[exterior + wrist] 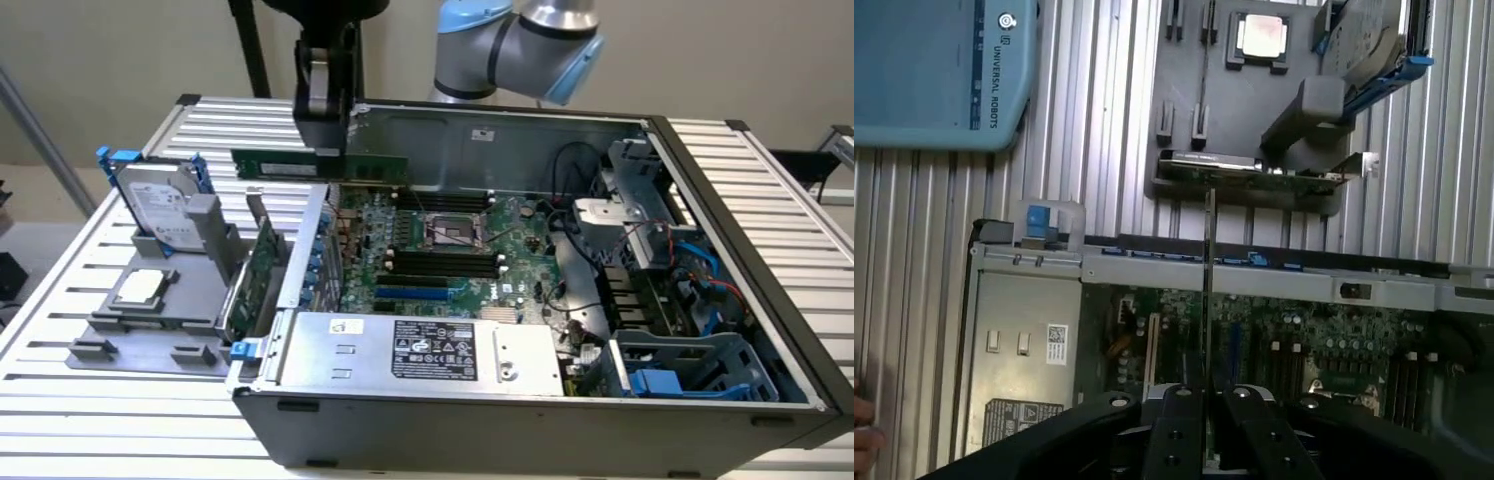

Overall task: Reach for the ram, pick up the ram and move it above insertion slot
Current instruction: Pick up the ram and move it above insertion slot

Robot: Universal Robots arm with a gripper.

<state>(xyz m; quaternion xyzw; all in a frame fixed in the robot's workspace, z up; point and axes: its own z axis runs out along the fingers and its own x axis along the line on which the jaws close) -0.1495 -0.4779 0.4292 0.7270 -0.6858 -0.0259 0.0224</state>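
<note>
A long, thin green circuit stick, the ram [318,164], hangs level in the air above the far left edge of an open computer case [747,200]. It carries a row of dark chips. The black gripper [328,148] pinches it from above, fingers closed narrow on its upper edge; in the wrist view the ram [1208,300] appears edge-on as a thin line between the two fingers [1179,425].

Going from the exterior view's left: a grey holder tray [120,335] bears a hard drive [160,205] standing in a blue frame, a processor chip [140,288] lying flat, and a wider green card [264,275] on edge. Next lies the case with its green motherboard [441,250] and black memory slots [441,262]. Everything rests on a table of ribbed aluminium slats [120,425]. A beige wall [120,50] stands behind.
</note>
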